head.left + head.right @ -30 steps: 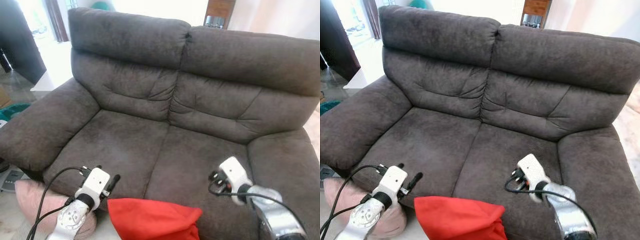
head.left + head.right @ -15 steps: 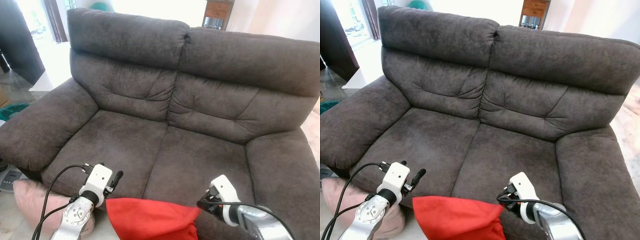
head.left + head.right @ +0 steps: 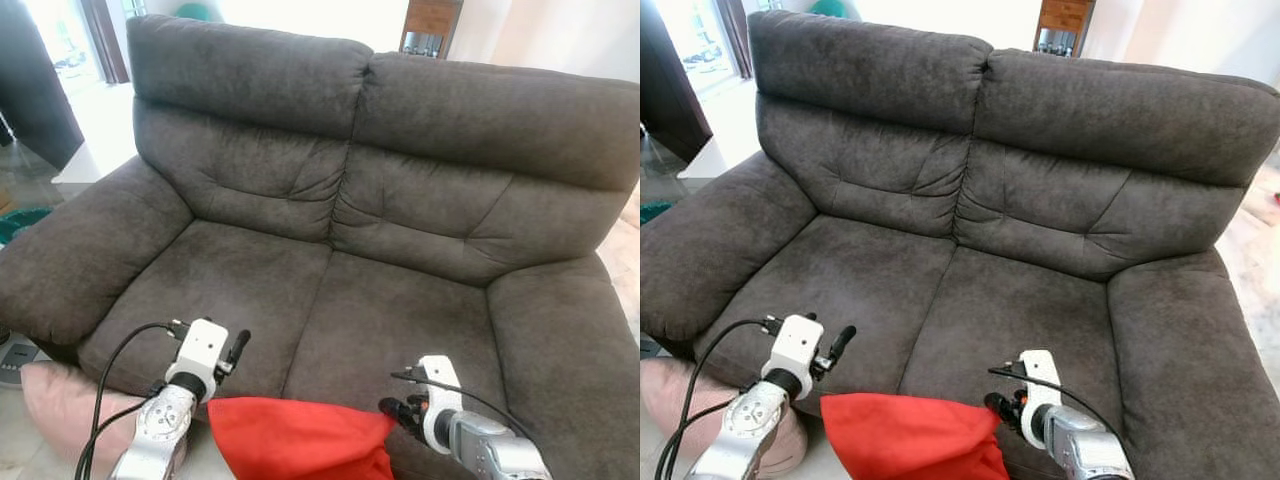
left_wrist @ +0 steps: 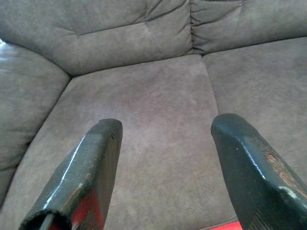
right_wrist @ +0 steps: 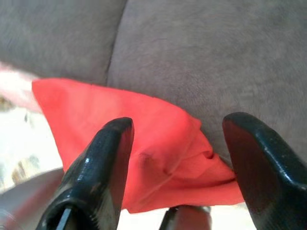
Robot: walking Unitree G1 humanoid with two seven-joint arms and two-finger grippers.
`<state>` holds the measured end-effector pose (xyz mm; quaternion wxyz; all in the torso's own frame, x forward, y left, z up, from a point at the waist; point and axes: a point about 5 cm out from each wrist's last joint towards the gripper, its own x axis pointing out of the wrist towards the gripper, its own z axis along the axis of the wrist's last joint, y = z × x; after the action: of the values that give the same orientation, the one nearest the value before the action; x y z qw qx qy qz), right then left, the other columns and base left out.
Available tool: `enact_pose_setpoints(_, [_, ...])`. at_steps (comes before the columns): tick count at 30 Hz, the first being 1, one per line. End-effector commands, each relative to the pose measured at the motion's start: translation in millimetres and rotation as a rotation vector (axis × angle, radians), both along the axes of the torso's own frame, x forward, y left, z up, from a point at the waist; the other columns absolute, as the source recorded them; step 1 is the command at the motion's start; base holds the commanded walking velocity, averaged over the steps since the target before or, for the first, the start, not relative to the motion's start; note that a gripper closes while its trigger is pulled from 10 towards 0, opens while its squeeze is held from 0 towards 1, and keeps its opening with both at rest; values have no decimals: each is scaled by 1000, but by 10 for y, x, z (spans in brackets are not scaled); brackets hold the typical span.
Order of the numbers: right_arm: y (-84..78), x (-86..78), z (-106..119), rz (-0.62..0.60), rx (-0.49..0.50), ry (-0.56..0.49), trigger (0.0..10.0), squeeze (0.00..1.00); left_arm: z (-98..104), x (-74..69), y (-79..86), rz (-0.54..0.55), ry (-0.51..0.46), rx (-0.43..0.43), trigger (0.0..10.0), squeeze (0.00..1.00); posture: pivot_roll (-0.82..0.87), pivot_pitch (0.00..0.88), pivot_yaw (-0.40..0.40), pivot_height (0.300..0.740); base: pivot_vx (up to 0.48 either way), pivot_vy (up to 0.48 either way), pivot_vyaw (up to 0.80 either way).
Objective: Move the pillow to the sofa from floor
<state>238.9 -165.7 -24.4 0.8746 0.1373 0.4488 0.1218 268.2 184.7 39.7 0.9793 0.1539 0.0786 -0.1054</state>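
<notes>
Sofa (image 3: 330,230), one, dark brown, with two seat cushions and two back cushions, fills most of the head views. Two pillows lie at its front edge: one red pillow (image 3: 295,440), low between the two arms and against the front of the seat, and one pink pillow (image 3: 65,410) on the floor (image 3: 15,455) below the sofa's left armrest. Two silver arms reach forward. The left hand (image 3: 237,347) hangs above the red pillow's left corner, over the front of the left seat cushion, its two fingers (image 4: 84,177) spread apart and grasping nothing. The right hand (image 3: 398,412) is at the red pillow's right corner, fingers (image 5: 103,163) spread wide, the red cloth between them, not clenched.
</notes>
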Motion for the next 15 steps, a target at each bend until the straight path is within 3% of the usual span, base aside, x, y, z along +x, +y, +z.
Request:
enact_pose_setpoints(1, [-36, 57, 27, -73, 16, -2, 10000, 1000, -33, 1, 9, 17, 23, -11, 10000, 0, 108, 19, -106, 740, 0, 0, 0])
enact_pose_setpoints(7, [-40, 78, 32, -43, -2, -9, 10000, 1000, -52, 1, -9, 11, 35, -10, 10000, 0, 104, 16, -108, 740, 0, 0, 0])
enact_pose_setpoints(8, [-43, 76, 32, -19, -11, -6, 10000, 247, -62, -2, -16, 10, 39, -8, 10000, 0, 104, 18, -110, 740, 0, 0, 0])
enact_pose_setpoints(9, [-55, 67, 30, -11, -23, -2, 10000, 0, -74, -7, -22, 5, 45, -6, 10000, 0, 103, 17, -110, 740, 0, 0, 0])
enact_pose_setpoints(15, [-86, 26, 19, -3, -39, 8, 10000, 0, -80, -4, -26, 5, 48, -7, 10000, 0, 103, 16, -112, 740, 0, 0, 0])
